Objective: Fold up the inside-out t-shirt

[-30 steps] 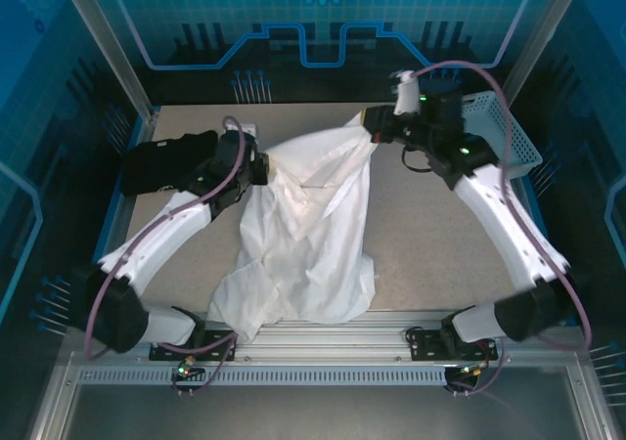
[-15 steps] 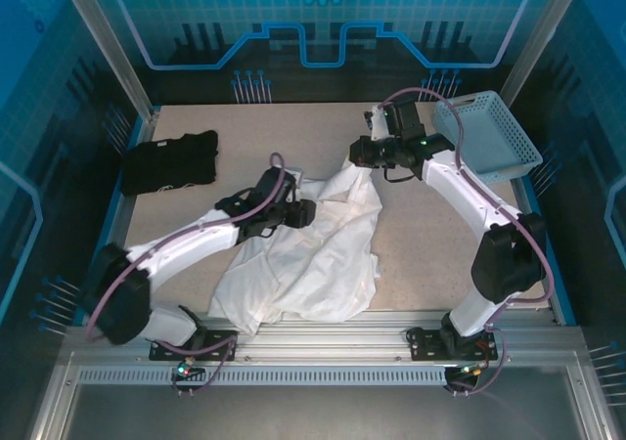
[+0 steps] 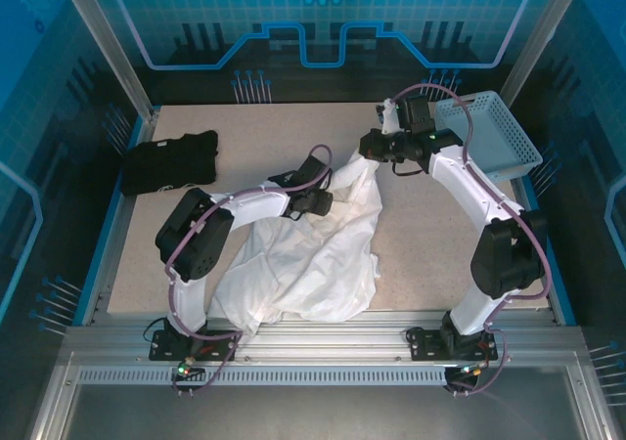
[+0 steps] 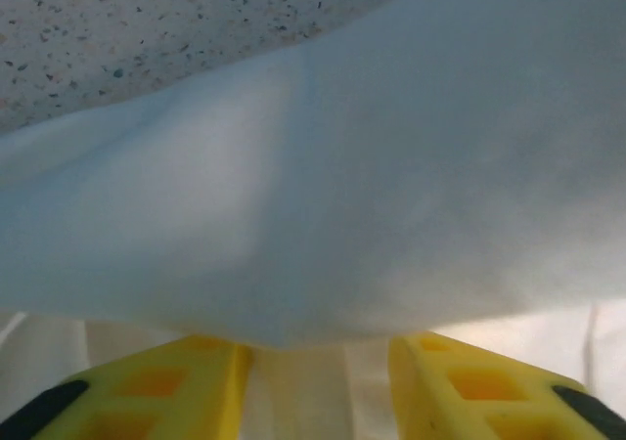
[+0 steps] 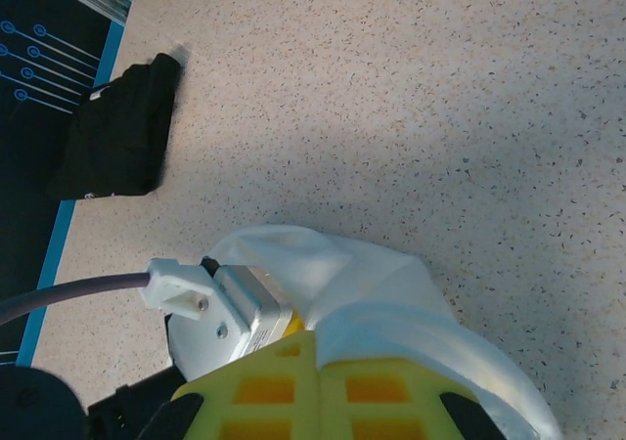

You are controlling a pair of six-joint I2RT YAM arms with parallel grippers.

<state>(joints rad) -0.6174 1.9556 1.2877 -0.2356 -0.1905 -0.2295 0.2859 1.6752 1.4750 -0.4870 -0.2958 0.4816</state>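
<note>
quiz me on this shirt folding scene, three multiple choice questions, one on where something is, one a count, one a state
1. Where does the black folded garment lie?
A. on the near rail
B. at the far left of the table
C. draped over the left arm

2. How many garments lie on the table?
A. one
B. two
C. four

3. What state is the right hand in?
A. open, holding nothing
B. shut on the black garment
C. shut on the white t-shirt

Answers:
1 B, it sits by the far left edge, apart from the shirt.
2 B, there is the black one and the white one.
3 C, the right wrist view shows its yellow fingers closed with white cloth pinched between them.
</note>
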